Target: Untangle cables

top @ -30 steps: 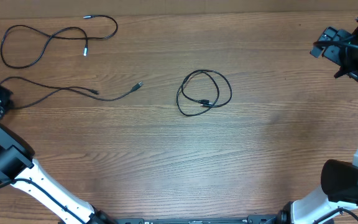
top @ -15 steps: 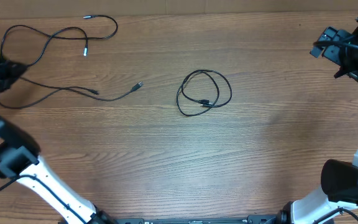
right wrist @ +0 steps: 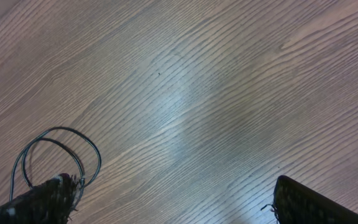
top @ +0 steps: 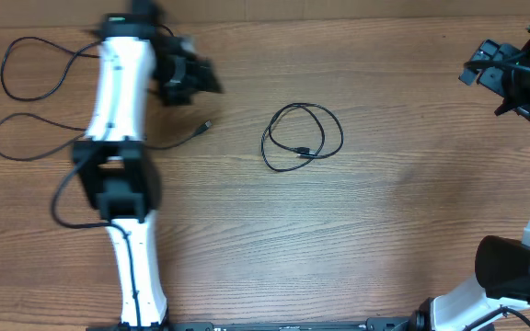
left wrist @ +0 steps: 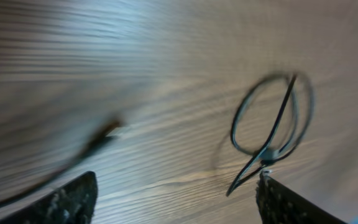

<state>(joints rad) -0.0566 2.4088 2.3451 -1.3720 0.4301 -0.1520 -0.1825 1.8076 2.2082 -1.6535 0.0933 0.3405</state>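
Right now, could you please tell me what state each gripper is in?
Left gripper: open, holding nothing.
Right gripper: open, holding nothing.

Wooden table [top: 403,211], brown, fine grain running crosswise; pale sheen of light on its surface

You will find no readable text, label, brand, number or sign in any view; the wooden table [top: 385,211] carries no markings, only bare grain.
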